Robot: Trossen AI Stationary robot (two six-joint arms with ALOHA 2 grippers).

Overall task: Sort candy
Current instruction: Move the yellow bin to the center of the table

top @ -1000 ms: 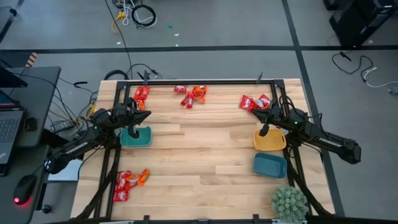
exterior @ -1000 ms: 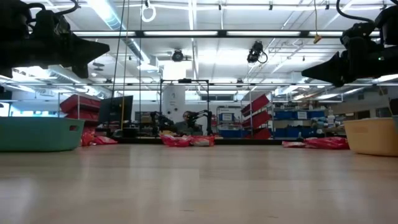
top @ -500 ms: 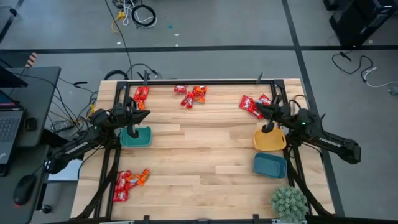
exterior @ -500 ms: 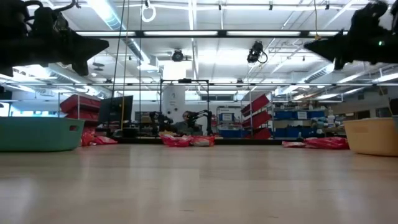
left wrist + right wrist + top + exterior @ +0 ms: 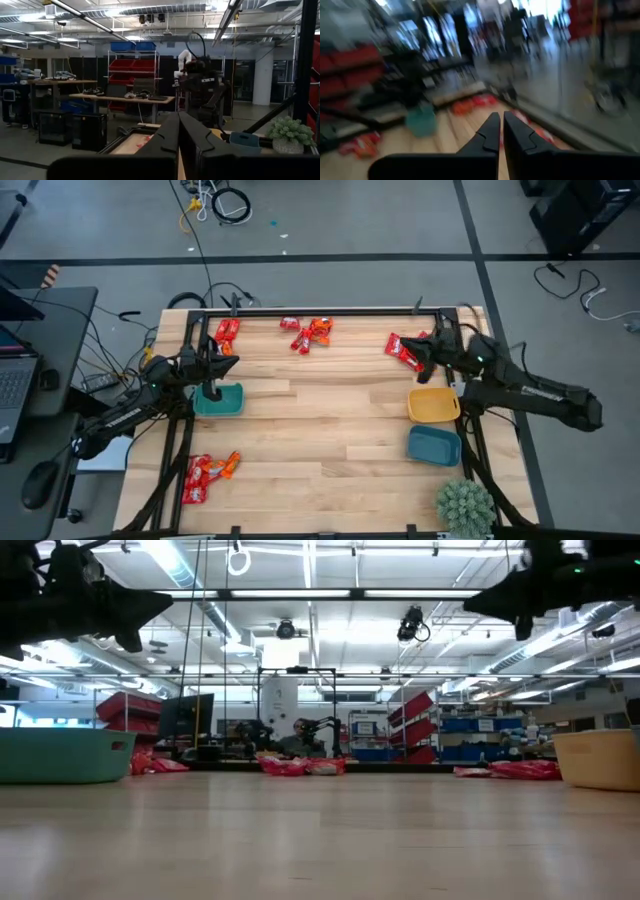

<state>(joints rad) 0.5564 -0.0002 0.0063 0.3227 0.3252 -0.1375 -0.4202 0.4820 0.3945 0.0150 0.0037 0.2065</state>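
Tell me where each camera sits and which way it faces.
High: overhead, straight down on the table; both arms show.
Low: at tabletop height, level across; arms hang above.
Left wrist: behind the shut left gripper, toward the other arm.
Right wrist: behind the shut right gripper, across the table.
Shared: the teal bowl in high and low.

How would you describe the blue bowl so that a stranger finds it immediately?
Look at the wooden table from above and go to its right edge. There the blue bowl sits between the yellow bowl and a small green plant. Only this bowl is blue; it looks empty.
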